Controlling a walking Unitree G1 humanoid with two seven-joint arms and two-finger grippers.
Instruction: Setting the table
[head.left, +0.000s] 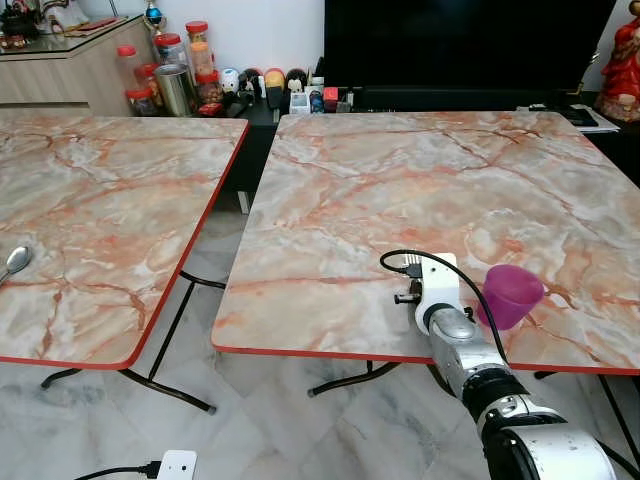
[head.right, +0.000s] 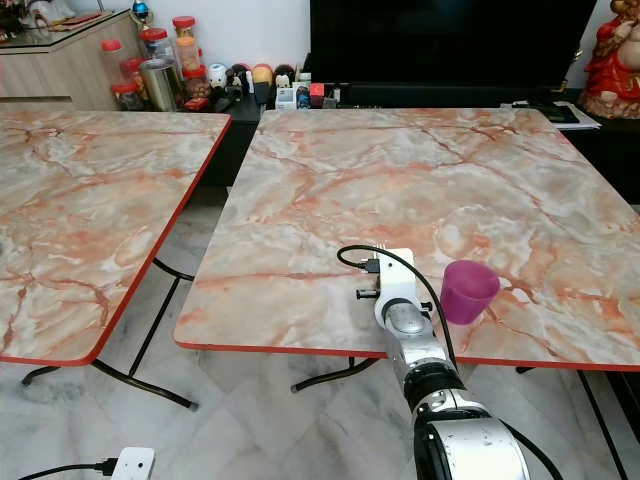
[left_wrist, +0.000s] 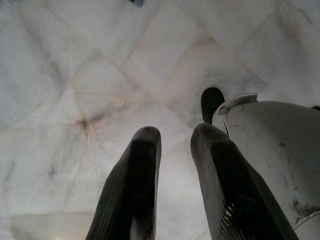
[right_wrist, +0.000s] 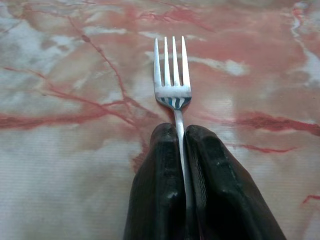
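Note:
In the right wrist view my right gripper (right_wrist: 180, 131) is shut on the handle of a silver fork (right_wrist: 173, 92). The tines point forward just above the marble top. In the eye views my right arm's white wrist (head.left: 437, 290) reaches over the front edge of the right table (head.left: 400, 170). A purple cup (head.left: 511, 295) stands upright on that table, just right of the wrist. A silver spoon (head.left: 15, 262) lies on the left table (head.left: 110, 190) at its far left. My left gripper (left_wrist: 175, 137) hangs over the tiled floor, open, with nothing between its fingers.
A strip of tiled floor (head.left: 225, 245) with black table legs separates the two tables. Jars and bottles (head.left: 180, 75) line a low shelf at the back, beside a dark TV (head.left: 460, 45). My left arm's white wrist is above the floor in front.

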